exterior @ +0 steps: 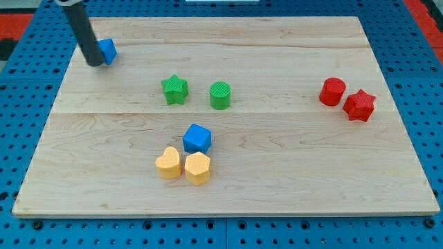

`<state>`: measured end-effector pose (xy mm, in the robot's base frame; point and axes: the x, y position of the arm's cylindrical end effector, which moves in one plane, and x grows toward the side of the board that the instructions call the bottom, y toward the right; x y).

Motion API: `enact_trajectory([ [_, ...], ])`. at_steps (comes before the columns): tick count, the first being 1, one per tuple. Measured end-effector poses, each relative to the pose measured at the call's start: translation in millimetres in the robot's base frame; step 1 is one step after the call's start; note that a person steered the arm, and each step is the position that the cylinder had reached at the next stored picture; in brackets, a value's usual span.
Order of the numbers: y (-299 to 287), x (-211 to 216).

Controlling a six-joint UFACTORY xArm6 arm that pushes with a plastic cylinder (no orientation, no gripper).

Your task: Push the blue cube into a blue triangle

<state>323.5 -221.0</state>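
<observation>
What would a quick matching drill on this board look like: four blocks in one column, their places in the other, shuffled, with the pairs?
Column one:
1. blue cube
2. blue triangle
3. green star
4. red star

Column two:
A. far at the view's right, beside the red cylinder
B. at the view's top left, against my tip
C. just left of the green cylinder
D. right above the two yellow blocks

Pairs: 1-D, 2-B, 3-C, 4-A
</observation>
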Motion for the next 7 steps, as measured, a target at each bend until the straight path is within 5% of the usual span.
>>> enact_trajectory([
  [2,-1,-53],
  [3,19,-27],
  [5,251,17],
  [6,278,132],
  [7,235,189],
])
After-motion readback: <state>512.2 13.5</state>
